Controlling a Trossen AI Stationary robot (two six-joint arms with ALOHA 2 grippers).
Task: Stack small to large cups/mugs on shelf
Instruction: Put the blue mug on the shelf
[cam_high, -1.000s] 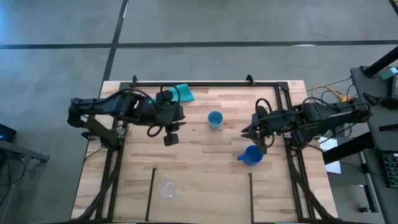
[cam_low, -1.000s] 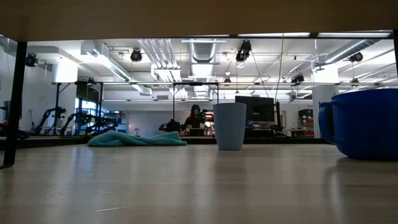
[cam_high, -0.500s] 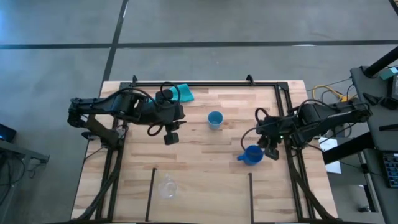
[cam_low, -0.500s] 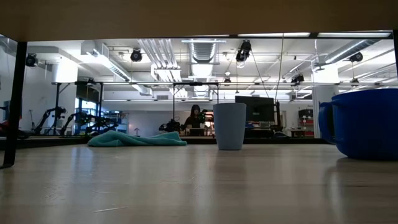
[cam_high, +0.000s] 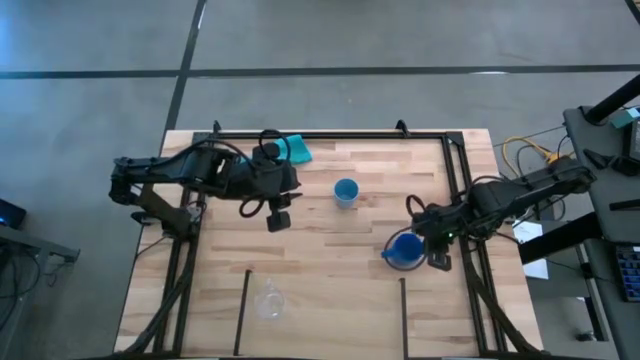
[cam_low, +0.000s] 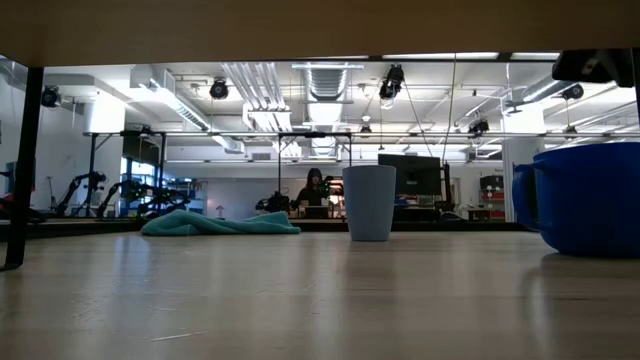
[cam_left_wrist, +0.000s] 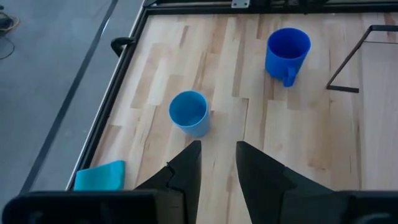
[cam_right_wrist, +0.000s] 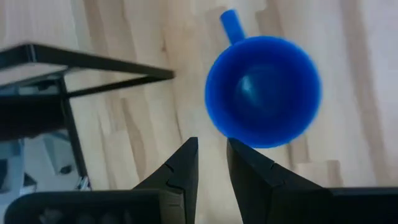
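Over the last second the right gripper has swung down toward the counter's right rail from behind the dark blue handled plastic mug, and it now hangs just at the mug's rim on the rail side. In the right wrist view the mug sits straight ahead of the jaws, mouth up, its handle pointing away from them. The jaws are only narrowly apart and hold nothing. The left gripper waits near the light blue handleless cup, jaws slightly apart and empty. The tiny clear cup already stands on the pale wood shelf.
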